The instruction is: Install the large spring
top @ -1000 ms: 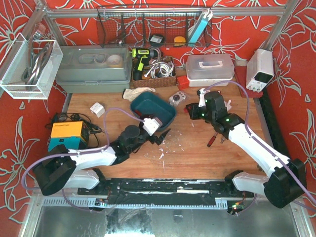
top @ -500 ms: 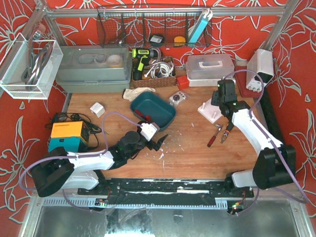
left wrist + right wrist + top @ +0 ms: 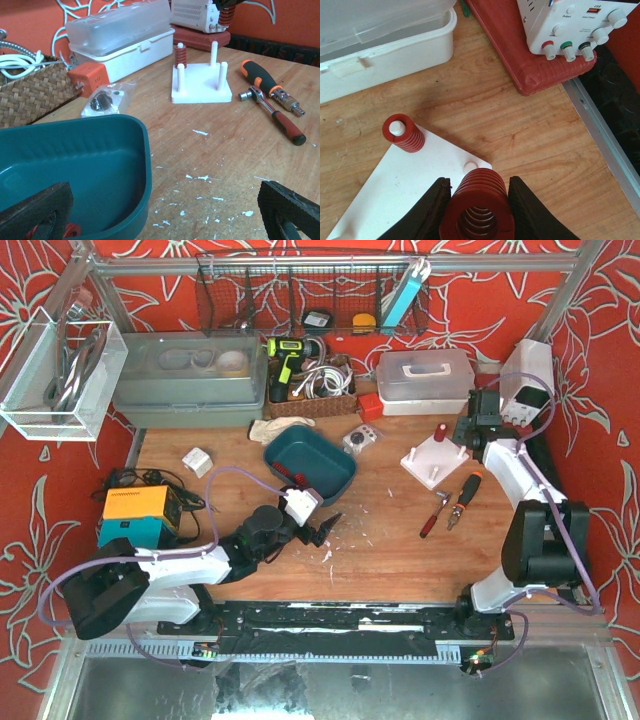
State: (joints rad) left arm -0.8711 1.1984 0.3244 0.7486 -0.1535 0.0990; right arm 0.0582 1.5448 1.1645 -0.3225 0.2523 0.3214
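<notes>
A teal tray point(image 3: 310, 465) lies mid-surface, and a small red part point(image 3: 71, 231) is glimpsed in its near corner, mostly hidden behind a pad of the left gripper point(image 3: 322, 528), so its kind cannot be told. At the back, rolls of tape are seen through the lid of a grey bin point(image 3: 190, 380), and a yellow-green drill and white cables are packed into a wicker basket point(image 3: 315, 390). The contents of the white lidded box point(image 3: 425, 378) cannot be made out. A clear bag point(image 3: 102, 100) with a dark metal part inside is laid just beside the tray. The large spring point(image 3: 481, 210) is gripped across its coils by the jaws of the right gripper point(image 3: 479, 181) and is held over the far-right corner of the white peg base point(image 3: 437, 460), close to one bare peg point(image 3: 470, 166). Its near end is cut off by the bottom edge of the right wrist view, and in the top view it is covered by the wrist. How high it hangs above the base cannot be told. A small spring point(image 3: 403, 133) is seated on another peg. The left gripper's jaws are spread wide with nothing between them, low over the surface near the tray. A ratchet point(image 3: 277, 117) and a screwdriver point(image 3: 260, 75) are laid on the surface beside the base.
</notes>
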